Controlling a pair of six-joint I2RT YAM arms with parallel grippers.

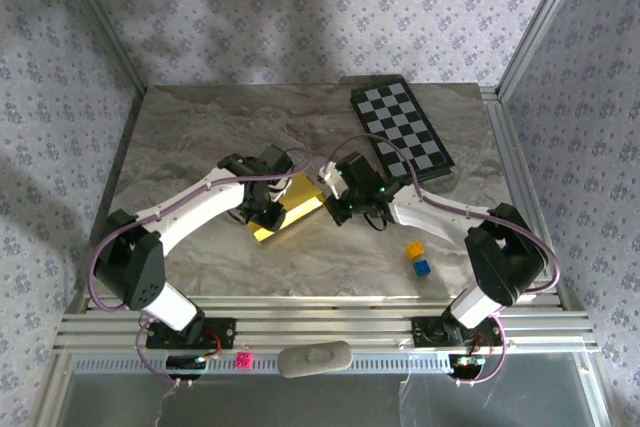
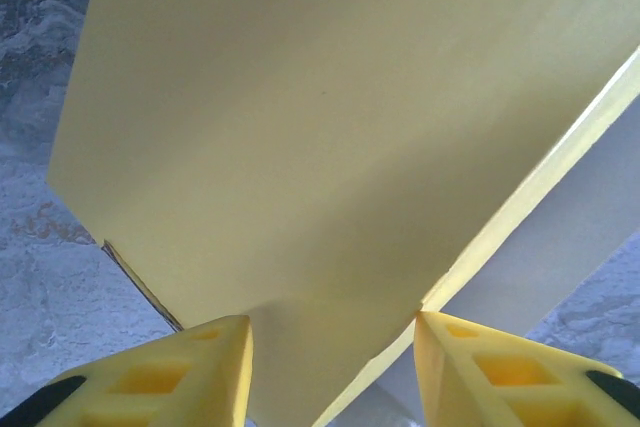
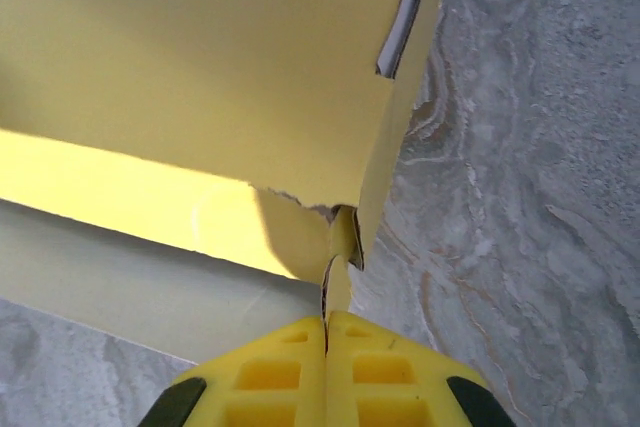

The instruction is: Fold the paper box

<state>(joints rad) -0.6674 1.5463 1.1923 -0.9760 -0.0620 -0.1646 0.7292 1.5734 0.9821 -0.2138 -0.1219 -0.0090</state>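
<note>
- The paper box (image 1: 296, 209) lies on the marble worktop (image 1: 200, 137) between my two arms. Its yellow side faces up, and the pale inside shows along one edge.
- My left pincer (image 2: 335, 332) has its fingers apart. The box's body fills the gap and seems to touch both, so I take it as a steadying hold across the box.
- My right pincer (image 3: 326, 319) is pressed together on a thin corner flap (image 3: 338, 247), whose cardboard edge runs in between the tips.
- I judge the step to be turning that flap over its crease.
- I would hold the left arm fixed as the anchor and swing the right in a small arc about the crease, not pulling outward.
- The cardboard beside the flap looks ragged, so a hard tug could tear it.
- A slit (image 3: 398, 29) sits in the panel near the flap; I cannot tell whether a tab belongs there.
- The chequered board (image 1: 400, 129), yellow cube (image 1: 414, 248) and blue cube (image 1: 421, 267) lie well apart from the work.
</note>
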